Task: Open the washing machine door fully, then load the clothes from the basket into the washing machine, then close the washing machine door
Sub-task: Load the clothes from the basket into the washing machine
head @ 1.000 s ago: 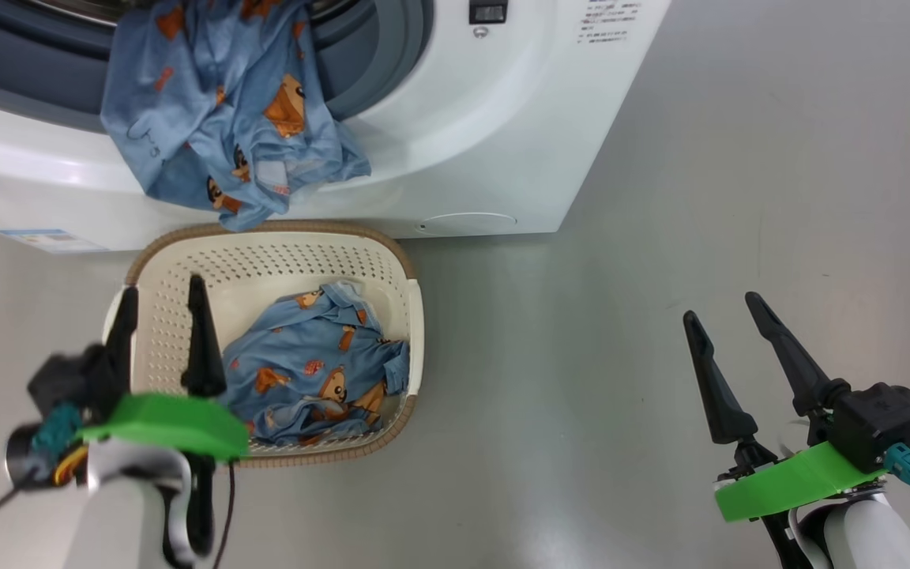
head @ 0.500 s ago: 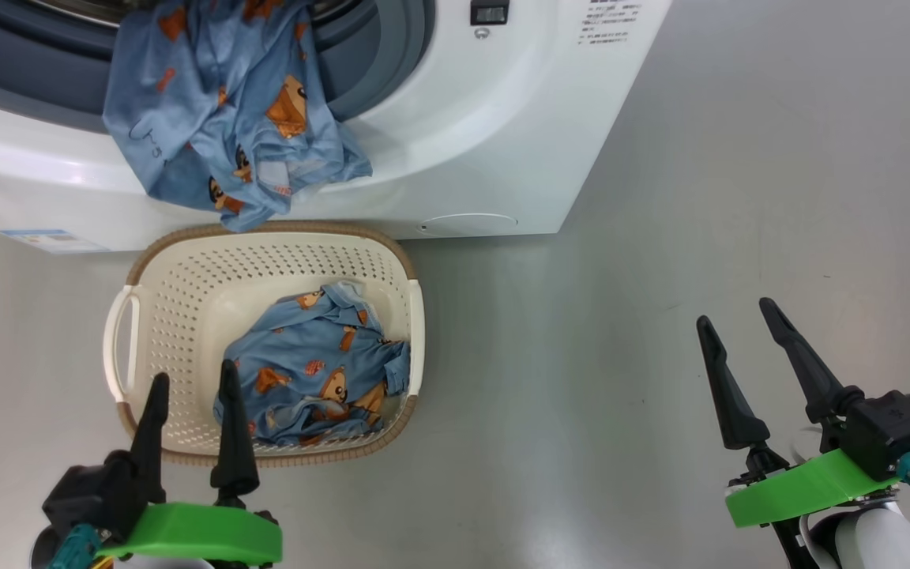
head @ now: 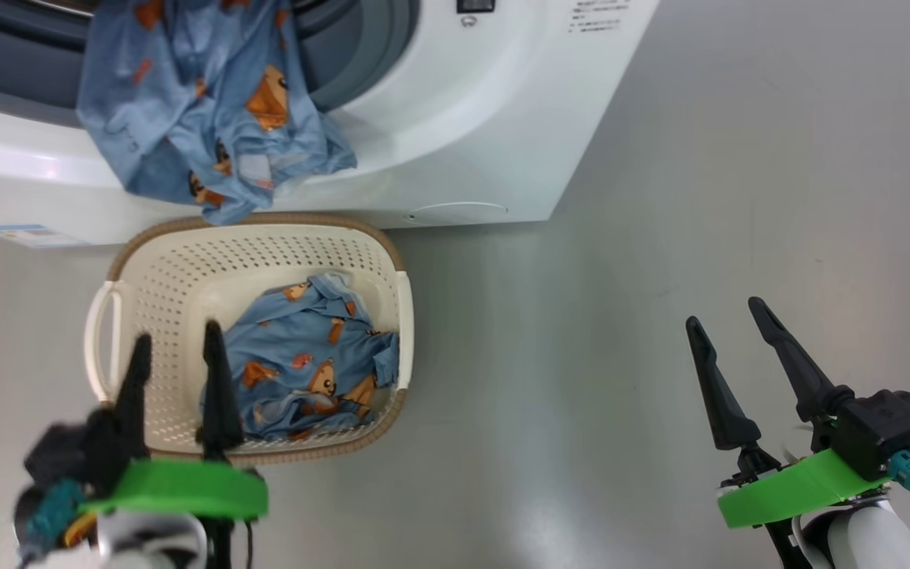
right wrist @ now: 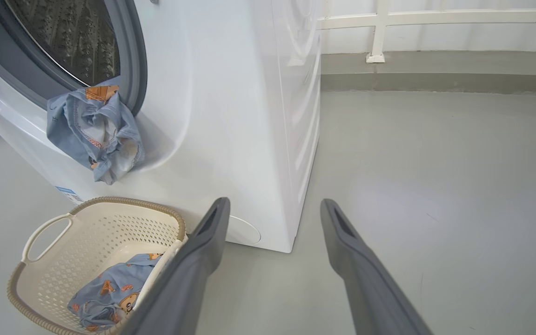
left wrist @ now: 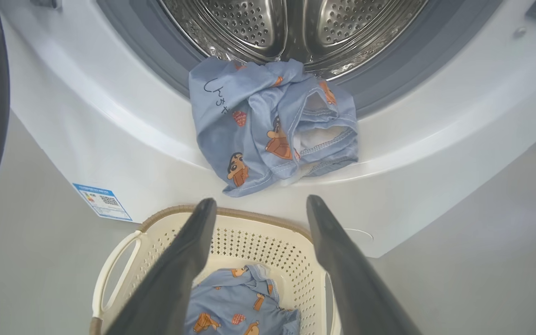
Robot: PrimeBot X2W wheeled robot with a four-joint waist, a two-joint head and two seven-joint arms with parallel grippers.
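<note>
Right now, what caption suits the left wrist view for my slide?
Open left gripper above the basket; a garment hangs out of the washing machine.

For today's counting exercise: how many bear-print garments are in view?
2. The first garment hangs over the rim of the washing machine opening; the second garment lies in the basket. More could be hidden under it or inside the drum.

The blue label (left wrist: 102, 201), lower left on the washing machine (left wrist: 86, 116) front: apparently a QR code, print unreadable. Hanging clothes (left wrist: 258, 121): black script marks, undeciphered.
</note>
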